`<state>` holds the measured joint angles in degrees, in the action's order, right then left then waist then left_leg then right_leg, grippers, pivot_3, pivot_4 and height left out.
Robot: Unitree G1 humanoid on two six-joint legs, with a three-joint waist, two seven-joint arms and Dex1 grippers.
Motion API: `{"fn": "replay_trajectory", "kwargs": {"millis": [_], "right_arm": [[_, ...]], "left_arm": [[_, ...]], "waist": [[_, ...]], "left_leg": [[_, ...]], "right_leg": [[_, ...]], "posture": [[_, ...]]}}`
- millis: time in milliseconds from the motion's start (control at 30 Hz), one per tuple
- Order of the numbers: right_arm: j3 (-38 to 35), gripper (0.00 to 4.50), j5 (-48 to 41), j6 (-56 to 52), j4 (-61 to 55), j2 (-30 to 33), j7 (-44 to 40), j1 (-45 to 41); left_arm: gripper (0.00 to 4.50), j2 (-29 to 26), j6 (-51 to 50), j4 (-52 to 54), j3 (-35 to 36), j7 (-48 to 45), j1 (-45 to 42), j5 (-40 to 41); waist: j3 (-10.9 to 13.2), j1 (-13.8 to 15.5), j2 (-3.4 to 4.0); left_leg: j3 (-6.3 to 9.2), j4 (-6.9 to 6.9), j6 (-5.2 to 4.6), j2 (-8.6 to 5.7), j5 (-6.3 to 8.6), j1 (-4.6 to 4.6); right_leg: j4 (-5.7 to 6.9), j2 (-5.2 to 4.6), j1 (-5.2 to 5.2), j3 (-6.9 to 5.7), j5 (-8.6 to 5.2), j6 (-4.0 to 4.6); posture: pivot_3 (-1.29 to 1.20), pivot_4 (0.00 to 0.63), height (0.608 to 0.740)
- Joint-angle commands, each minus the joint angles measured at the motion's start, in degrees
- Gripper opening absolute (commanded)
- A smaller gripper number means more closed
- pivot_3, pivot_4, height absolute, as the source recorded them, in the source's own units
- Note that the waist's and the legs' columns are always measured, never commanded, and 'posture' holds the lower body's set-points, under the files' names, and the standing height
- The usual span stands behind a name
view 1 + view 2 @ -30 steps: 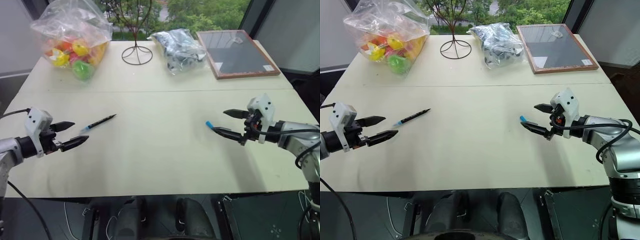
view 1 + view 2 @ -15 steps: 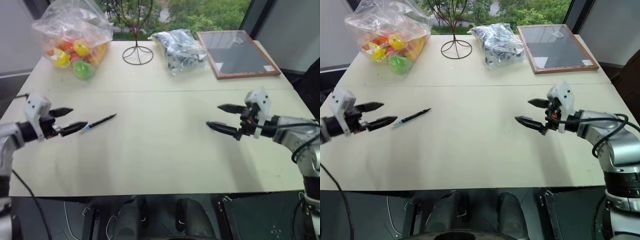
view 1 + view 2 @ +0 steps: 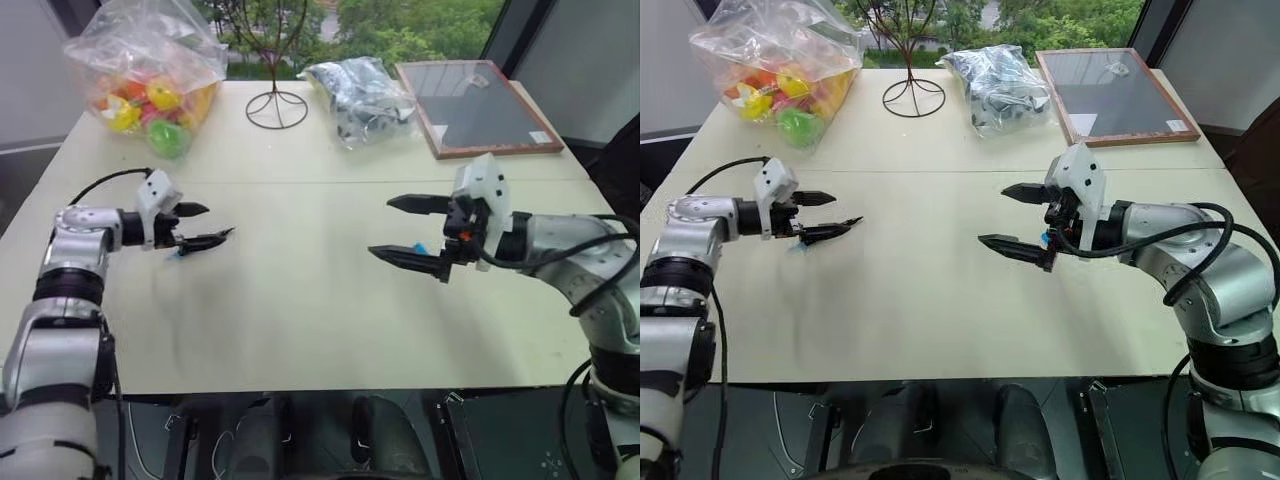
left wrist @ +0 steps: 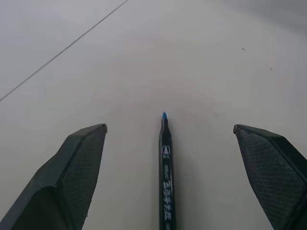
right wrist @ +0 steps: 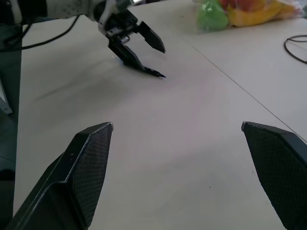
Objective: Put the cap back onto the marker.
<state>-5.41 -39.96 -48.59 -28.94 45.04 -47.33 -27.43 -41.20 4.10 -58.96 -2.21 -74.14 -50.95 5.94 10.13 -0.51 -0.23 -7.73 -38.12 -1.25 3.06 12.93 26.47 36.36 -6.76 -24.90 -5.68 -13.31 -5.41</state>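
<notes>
Right gripper [image 3: 408, 232]: jaws spread wide with nothing between them, hanging above the worktop's right half, fingers pointing toward the left side.
Cap [image 3: 420, 249]: a small bright blue piece lying on the worktop [image 3: 300, 330] in its right half, partly hidden behind the lower finger of the right gripper; whether the finger touches it cannot be told.
Left gripper [image 3: 205, 226]: jaws wide apart and not closed on anything, low over the worktop near its left edge, straddling the marker.
Marker [image 4: 165, 182]: thin black stick lying flat on the worktop in its left half, between the left gripper's two fingers; in the left wrist view it runs up the middle of the gap, clear of both fingers, ending in a small blue tip.
Worktop seam: a thin line crosses the pale surface from the left edge to the right edge, beyond both grippers.
Clear bag, far left corner [image 3: 145, 70]: crumpled transparent plastic holding rounded toys in yellow, orange, red and green; the green one sits lowest, nearest the front of the bag.
Wire stand [image 3: 274, 100]: dark thin-wire frame with a ring base, at the far edge, just right of the toy bag.
Second clear bag [image 3: 358, 95]: at the far edge right of the wire stand, stuffed with grey and black items too tangled to identify.
Framed board [image 3: 474, 105]: wooden frame around a dark panel, flat at the far right corner.
</notes>
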Motion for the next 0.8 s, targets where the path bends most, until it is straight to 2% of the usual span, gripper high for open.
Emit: {"fn": "replay_trajectory", "kwargs": {"millis": [33,300,700,800], "right_arm": [[-2.91,4.5,-2.04,-0.79,-2.72,0.36,1.83,0.7],[-3.86,4.5,-2.45,-0.43,-2.98,1.22,3.25,2.9],[-2.74,4.5,-1.68,0.36,-2.02,0.76,4.06,2.43],[-2.66,4.5,-1.46,0.5,-1.9,0.67,4.36,2.27]], "left_arm": [[4.44,0.07,3.75,-3.73,-0.26,0.12,-1.57,-2.2],[4.44,-0.22,5.83,-7.77,-0.15,-0.43,-1.92,-4.95],[4.44,-0.17,2.21,-9.74,-1.49,-3.97,-2.28,-7.21],[3.73,-0.05,0.5,-9.95,-1.54,-5.75,-2.7,-7.39]], "waist": [[0.0,-0.06,0.0],[0.0,0.04,-0.01],[0.0,-0.05,-0.02],[0.0,-0.03,-0.02]], "left_leg": [[0.01,0.0,0.0,0.0,0.0,0.0],[0.03,-0.02,-0.03,0.0,0.01,0.0],[0.04,-0.02,-0.03,0.0,0.01,-0.01],[0.04,-0.02,-0.03,0.0,0.01,-0.01]], "right_leg": [[0.01,0.0,0.0,0.0,0.0,0.0],[0.03,0.0,0.01,-0.01,0.0,0.0],[0.04,0.0,0.02,-0.01,0.0,0.0],[0.05,0.0,0.02,-0.01,0.0,0.0]], "posture": [[0.0,0.15,0.74],[0.0,0.15,0.74],[0.0,0.15,0.74],[0.0,0.15,0.74]]}}
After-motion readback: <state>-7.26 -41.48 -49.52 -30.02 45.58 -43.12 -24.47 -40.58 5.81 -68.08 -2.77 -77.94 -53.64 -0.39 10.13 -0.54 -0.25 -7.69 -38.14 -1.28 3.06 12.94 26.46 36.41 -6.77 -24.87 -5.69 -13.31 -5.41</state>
